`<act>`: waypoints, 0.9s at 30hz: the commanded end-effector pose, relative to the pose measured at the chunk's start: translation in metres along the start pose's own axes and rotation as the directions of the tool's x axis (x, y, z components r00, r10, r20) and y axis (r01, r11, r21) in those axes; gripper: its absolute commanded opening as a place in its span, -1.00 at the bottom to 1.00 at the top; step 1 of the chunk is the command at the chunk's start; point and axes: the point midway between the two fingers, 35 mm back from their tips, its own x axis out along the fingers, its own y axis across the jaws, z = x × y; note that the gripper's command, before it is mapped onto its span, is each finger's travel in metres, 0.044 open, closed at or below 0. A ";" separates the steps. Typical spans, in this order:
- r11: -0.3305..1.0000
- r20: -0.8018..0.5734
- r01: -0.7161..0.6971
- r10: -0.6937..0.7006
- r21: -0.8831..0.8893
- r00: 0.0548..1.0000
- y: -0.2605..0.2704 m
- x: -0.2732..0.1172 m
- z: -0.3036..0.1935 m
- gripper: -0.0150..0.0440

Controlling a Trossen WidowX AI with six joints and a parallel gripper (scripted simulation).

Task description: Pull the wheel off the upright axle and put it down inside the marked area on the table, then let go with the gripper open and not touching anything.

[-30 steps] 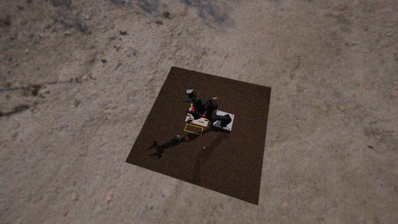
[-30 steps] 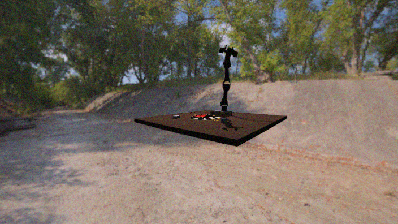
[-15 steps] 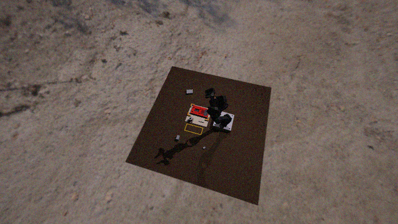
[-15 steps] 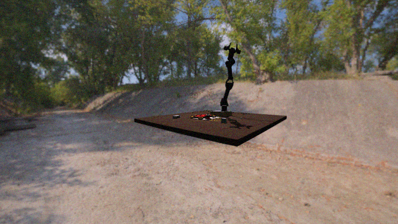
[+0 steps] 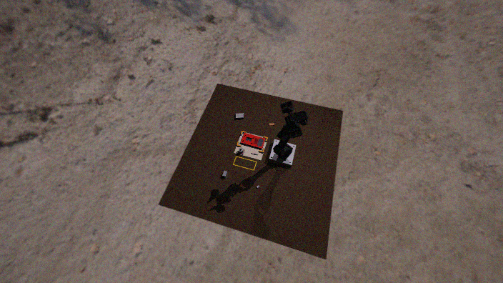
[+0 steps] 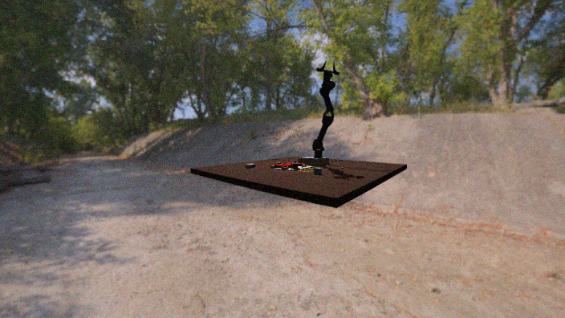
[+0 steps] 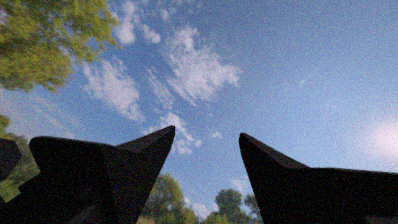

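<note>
Sitting left of centre in the top view, the wheel (image 5: 240,151) rests on its axle above the yellow marked area (image 5: 244,163); to the right, the gripper (image 5: 286,106) points skyward, partly open and empty, well above the wheel.

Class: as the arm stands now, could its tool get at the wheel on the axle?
Probably not yet: the tool points skyward, open and empty, high above the wheel. Nothing visibly blocks a descent, though.

Outdoors — sandy ground (image 6: 160,261) | trees (image 6: 201,52) | sky (image 7: 300,60) — brown table (image 6: 305,186)
</note>
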 end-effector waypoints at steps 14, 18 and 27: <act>0.962 0.340 0.179 -0.242 0.206 0.909 -0.097 -0.049 0.135 0.53; 0.944 0.376 0.192 -0.287 0.269 0.881 -0.115 -0.060 0.147 0.53; 0.888 0.411 0.217 -0.389 0.405 0.824 -0.158 -0.084 0.162 0.53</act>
